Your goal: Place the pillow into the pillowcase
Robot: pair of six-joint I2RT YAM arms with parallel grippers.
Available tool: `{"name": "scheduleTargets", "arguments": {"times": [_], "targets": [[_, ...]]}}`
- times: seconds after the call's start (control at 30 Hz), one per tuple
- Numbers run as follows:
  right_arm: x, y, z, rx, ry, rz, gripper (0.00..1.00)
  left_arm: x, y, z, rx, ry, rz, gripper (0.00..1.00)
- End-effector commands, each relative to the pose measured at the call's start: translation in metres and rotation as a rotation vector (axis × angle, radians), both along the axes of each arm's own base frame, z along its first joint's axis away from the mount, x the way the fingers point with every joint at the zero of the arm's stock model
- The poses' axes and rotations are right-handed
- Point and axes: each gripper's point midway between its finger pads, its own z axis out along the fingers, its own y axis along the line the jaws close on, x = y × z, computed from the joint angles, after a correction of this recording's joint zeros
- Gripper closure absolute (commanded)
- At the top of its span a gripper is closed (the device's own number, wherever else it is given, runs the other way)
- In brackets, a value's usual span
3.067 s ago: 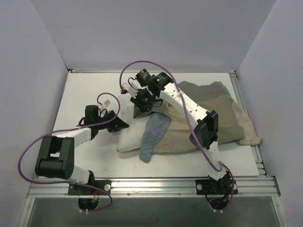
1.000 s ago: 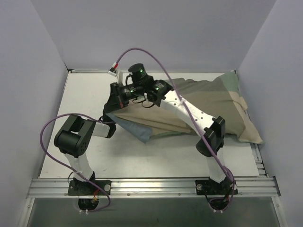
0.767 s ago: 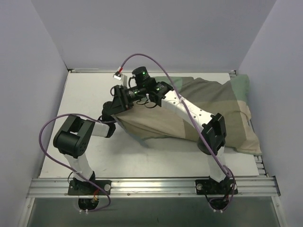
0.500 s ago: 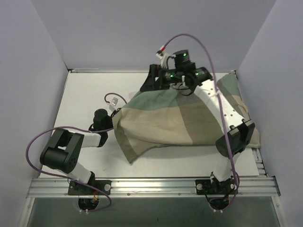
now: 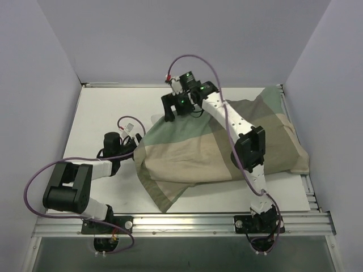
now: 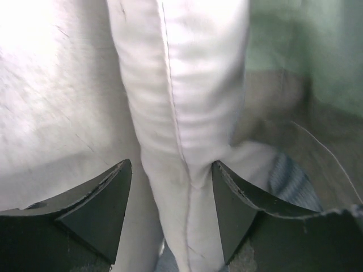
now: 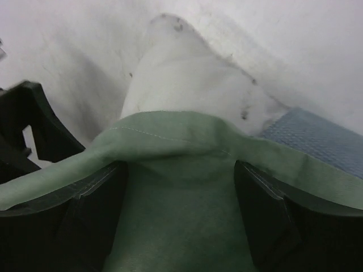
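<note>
In the top view the pillowcase [image 5: 210,147], tan and pale green, lies bulging across the middle and right of the table, and the pillow inside it is hidden. My left gripper [image 5: 129,148] is at its left end. In the left wrist view my left gripper [image 6: 171,164] stands open astride the white pillow's [image 6: 176,85] seamed edge, with pillowcase cloth [image 6: 283,45] beside it. My right gripper [image 5: 170,110] is at the far left corner. It [image 7: 180,170] stands open over the green pillowcase hem [image 7: 181,226]. The pillow's speckled corner [image 7: 181,85] pokes out beyond the hem.
The white table [image 5: 108,107] is walled at the back and both sides. A metal rail [image 5: 181,221] runs along the near edge. A loose flap of pillowcase [image 5: 164,195] trails toward the front. The right arm's elbow [image 5: 249,148] hangs over the cloth.
Both grippers have opened. The right arm swung to the back right with the pillowcase mouth, then came back left. The left arm drew back leftward. The blue-grey cloth no longer shows from above.
</note>
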Motion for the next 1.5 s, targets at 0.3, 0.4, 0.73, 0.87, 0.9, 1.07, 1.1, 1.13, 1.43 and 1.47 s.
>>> {"name": "scheduleTargets", "arguments": {"times": [0.3, 0.4, 0.73, 0.87, 0.9, 1.07, 1.1, 1.13, 1.43, 1.47], "targets": [[-0.087, 0.105, 0.046, 0.216, 0.081, 0.285, 1.0, 0.067, -0.034, 0.011, -0.207, -0.026, 0.014, 0.75], [-0.136, 0.152, 0.147, 0.532, 0.046, 0.41, 1.0, 0.086, -0.045, 0.044, -0.322, -0.07, 0.023, 0.96], [-0.167, 0.165, 0.254, 0.81, -0.148, 0.618, 1.0, 0.131, -0.018, 0.211, -0.515, -0.457, 0.08, 1.0], [-0.195, 0.141, 0.314, 0.883, -0.364, 0.702, 1.0, 0.115, 0.019, 0.333, -0.44, -0.838, 0.097, 1.0], [-0.198, 0.134, 0.313, 0.865, -0.376, 0.691, 1.0, 0.116, 0.023, 0.338, -0.383, -0.848, 0.121, 1.0], [-0.192, 0.044, 0.237, 0.599, -0.464, 0.462, 1.0, 0.067, -0.029, 0.304, -0.027, -1.082, -0.182, 1.0], [-0.178, 0.023, 0.215, 0.493, -0.504, 0.364, 1.0, 0.063, -0.039, 0.264, 0.035, -0.963, -0.254, 1.0], [-0.182, -0.001, 0.173, 0.377, -0.433, 0.33, 0.96, 0.045, -0.06, 0.24, 0.076, -0.955, -0.346, 1.0], [-0.264, -0.156, 0.051, -0.084, -0.237, 0.415, 0.11, -0.046, -0.029, 0.055, 0.52, -0.794, -0.86, 0.34], [-0.264, -0.154, 0.058, -0.069, -0.251, 0.413, 0.11, -0.047, -0.022, 0.07, 0.506, -0.813, -0.815, 0.27]]}}
